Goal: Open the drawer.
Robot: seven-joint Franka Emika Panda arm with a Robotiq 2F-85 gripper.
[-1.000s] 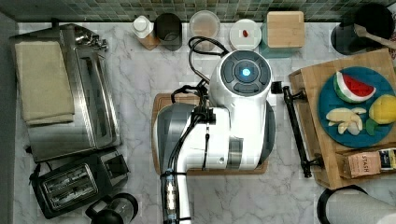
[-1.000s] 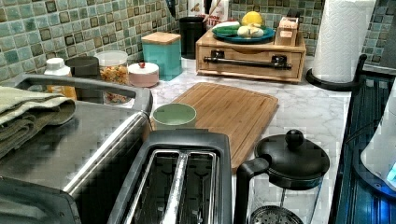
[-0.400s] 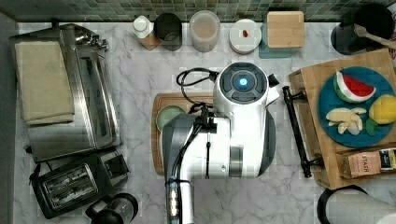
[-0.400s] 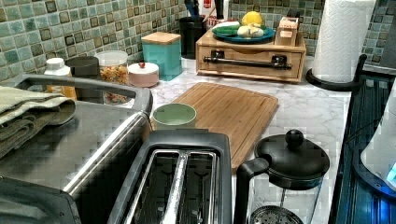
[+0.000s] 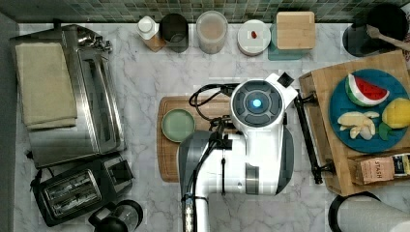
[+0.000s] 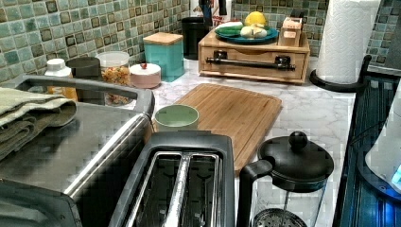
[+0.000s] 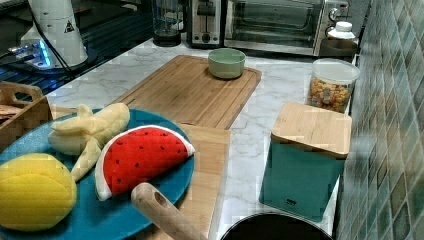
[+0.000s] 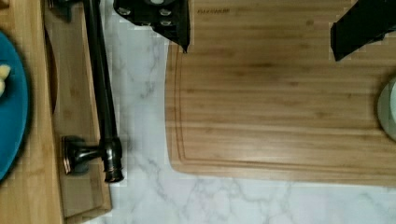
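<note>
The light-bamboo drawer [image 6: 253, 57] with its long black bar handle [image 8: 103, 88] is cropped in the wrist view; the black two-fingered gripper [image 8: 261, 23] is seen spread above the flat bamboo cutting board [image 8: 280, 93].

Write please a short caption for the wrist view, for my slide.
Open fingers above the cutting board, with the drawer's black bar handle off to one side.

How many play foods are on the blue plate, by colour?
Red: 1, the watermelon slice
Yellow: 1, the lemon
Pale cream: 1, the banana pieces
Total: 3 on the blue plate
</note>
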